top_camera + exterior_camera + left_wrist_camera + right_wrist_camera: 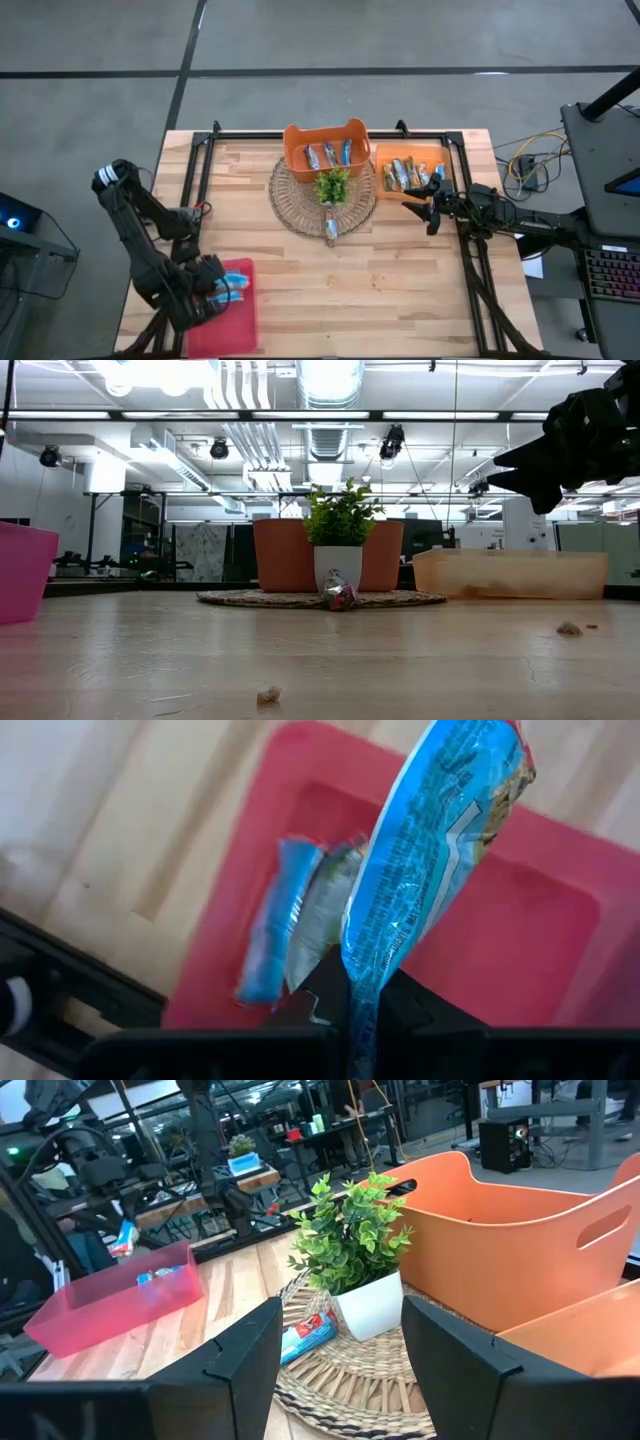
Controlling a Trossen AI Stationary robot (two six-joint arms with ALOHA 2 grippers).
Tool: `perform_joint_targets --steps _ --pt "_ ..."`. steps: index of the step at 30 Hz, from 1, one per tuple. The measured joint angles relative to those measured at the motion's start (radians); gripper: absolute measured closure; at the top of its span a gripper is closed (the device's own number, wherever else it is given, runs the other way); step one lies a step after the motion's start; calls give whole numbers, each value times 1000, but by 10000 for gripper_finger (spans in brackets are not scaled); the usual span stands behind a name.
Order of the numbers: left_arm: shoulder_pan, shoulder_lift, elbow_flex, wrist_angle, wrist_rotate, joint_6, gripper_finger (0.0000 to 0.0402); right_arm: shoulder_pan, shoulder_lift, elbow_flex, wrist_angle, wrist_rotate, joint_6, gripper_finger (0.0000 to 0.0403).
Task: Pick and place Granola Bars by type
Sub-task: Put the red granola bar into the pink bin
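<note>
Wooden worktop (400, 290): left hand (222, 291) grasps a blue granola bar (430, 870) over the pink tray (520, 940), partly hiding two bars there; right hand (432, 200) hovers released beside the tan bin (440, 155).

The high view looks straight down on the whole bench (330, 290). The low view sits at bench-top level, facing the plant (341, 530) and the room behind. The left wrist view hangs close above the pink tray (520, 930). The right wrist view looks across the bench, sharing plant and tray.
</note>
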Motion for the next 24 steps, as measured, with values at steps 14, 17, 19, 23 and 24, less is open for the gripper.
perform_joint_targets --steps 14,17,19,23,24 --pt "-75 147 -11 192 74 -155 401 0 0 0 0 0 0 207" --pt "-79 163 -41 220 109 -201 401 0 0 0 0 0 0 207" --pt "-81 164 -66 257 116 -212 401 0 0 0 0 0 0 207" --pt "-81 164 -123 367 123 -219 401 0 0 0 0 0 0 207" --pt "-81 165 -139 395 123 -220 401 0 0 0 0 0 0 207"
